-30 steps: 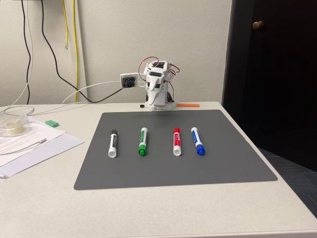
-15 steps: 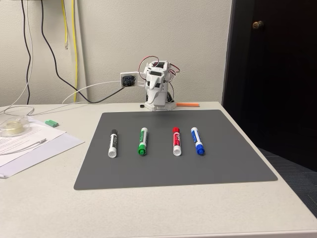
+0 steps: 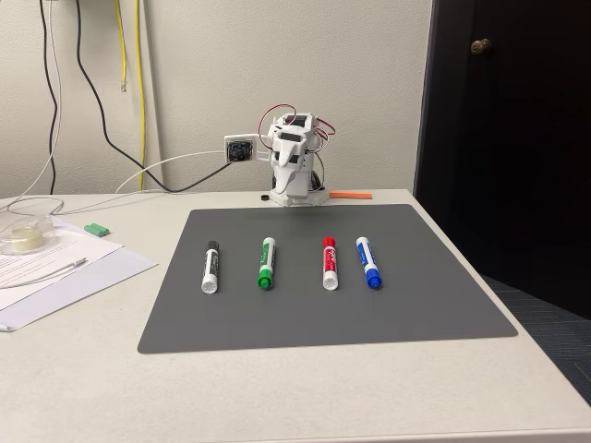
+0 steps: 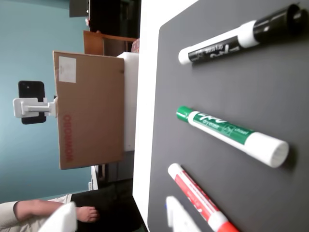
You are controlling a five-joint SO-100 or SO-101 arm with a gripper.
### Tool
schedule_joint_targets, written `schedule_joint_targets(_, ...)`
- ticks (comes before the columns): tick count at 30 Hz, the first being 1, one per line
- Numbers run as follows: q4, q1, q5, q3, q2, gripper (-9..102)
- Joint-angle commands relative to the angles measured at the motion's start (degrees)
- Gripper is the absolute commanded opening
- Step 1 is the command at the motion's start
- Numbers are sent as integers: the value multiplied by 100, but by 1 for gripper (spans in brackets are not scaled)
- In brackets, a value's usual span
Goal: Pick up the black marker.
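Observation:
The black marker, white-barrelled with a black cap, lies leftmost in a row on the grey mat; the sideways wrist view has the black marker at the top. To its right lie a green marker, a red marker and a blue marker. The white arm sits folded at the back of the table, its gripper pointing down, well behind the markers. Two white fingers poke in at the wrist view's bottom edge, and their bases are cut off.
Papers, a clear tape roll and a small green piece lie left of the mat. An orange strip lies by the arm's base. The table edge drops off at the right. A cardboard box stands beyond the table.

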Motion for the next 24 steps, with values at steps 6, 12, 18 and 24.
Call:
schedule_joint_targets(6,-334,-44,0,-35,35,0)
schedule_joint_targets(12,-439,-62,-44,-35,35,0)
schedule_joint_targets(18,-431,-53,-44,-35,35,0)
schedule_joint_targets(24,-132,-132,-44,-35,35,0)
